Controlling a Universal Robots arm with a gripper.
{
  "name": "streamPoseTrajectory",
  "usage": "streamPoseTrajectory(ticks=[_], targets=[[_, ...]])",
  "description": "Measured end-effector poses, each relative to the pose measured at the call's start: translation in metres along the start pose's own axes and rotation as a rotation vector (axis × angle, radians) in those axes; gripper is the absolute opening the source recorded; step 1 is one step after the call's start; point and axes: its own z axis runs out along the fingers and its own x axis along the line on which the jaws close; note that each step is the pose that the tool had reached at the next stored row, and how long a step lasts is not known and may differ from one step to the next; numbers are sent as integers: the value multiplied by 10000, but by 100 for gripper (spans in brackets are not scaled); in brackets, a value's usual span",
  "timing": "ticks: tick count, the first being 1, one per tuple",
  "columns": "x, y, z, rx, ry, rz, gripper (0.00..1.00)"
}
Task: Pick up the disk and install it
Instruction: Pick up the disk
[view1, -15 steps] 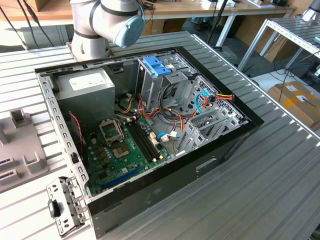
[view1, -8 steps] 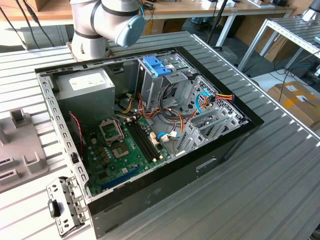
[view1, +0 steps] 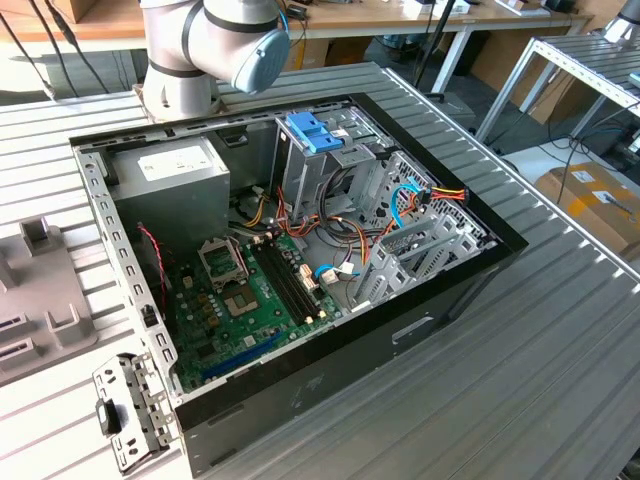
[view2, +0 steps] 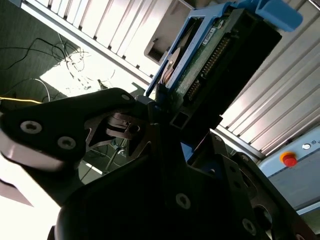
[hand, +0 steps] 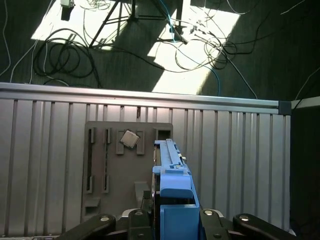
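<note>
Firmly, the disk (view2: 220, 55), a flat dark slab with glossy blue plastic rails, is clamped in the black metal gripper (view2: 164, 109) above the ribbed metal table (hand: 45, 150). In the exterior view, a grey moulded tray (view1: 40, 300) is seen at nine o'clock from the open case (view1: 330, 385).

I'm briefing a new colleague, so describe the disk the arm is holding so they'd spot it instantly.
Start at the ribbed metal table and the grey tray lying on it. Above them, the gripper clamps the disk, a flat dark slab. Its bright blue rails and end tab distinguish it from the paler slotted bracket in the computer case.
</note>
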Motion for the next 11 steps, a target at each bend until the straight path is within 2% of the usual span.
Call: streamPoseTrajectory(ticks=[11], targets=[[118, 5, -14, 0, 0, 0, 36]])
